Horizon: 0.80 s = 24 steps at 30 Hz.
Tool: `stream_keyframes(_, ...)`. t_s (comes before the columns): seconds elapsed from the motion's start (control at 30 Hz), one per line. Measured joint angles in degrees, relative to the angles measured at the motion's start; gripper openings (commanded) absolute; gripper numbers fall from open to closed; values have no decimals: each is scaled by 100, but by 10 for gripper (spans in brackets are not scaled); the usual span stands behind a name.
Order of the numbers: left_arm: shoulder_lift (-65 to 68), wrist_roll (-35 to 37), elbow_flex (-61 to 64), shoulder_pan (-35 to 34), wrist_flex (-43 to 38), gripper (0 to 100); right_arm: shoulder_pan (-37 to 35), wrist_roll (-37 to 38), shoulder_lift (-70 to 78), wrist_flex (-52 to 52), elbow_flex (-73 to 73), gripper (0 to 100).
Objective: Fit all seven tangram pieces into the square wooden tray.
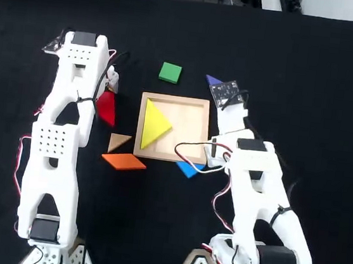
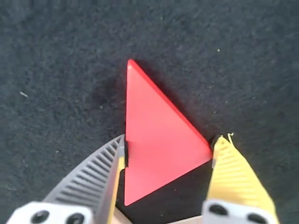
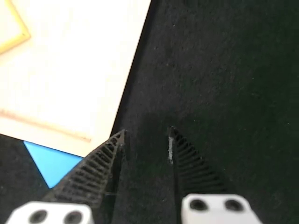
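Right pincer (image 3: 147,131) is held spread beside the tray (image 3: 70,70), blue piece (image 3: 51,161) near; red triangle (image 2: 154,126) is pinched by left pincer (image 2: 171,138), long tip pointed away from it.

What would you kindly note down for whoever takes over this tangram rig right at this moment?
Left gripper: jaws shut on the red triangle, beside the tray.
Right gripper: jaws open, empty, over the cloth by the tray's corner, near the blue triangle.
Done: yellow triangle lies in the tray.
Left: red and blue triangles, green square, purple piece, tan triangle and orange parallelogram, all outside the tray.
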Motion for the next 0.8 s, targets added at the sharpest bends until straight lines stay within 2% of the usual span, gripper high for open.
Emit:
stream_keyframes(0.23, -264, -290, 0, 114, 202, 97, 0, 0, 0, 0, 44, 141)
stream_keyframes(0.53, -1635, -316, 1204, 747, 211, 97, 0, 0, 0, 0, 44, 141)
stream_keyframes(0.8, -3218, -1284, 2400, 1284, 220, 97, 0, 0, 0, 0, 44, 141)
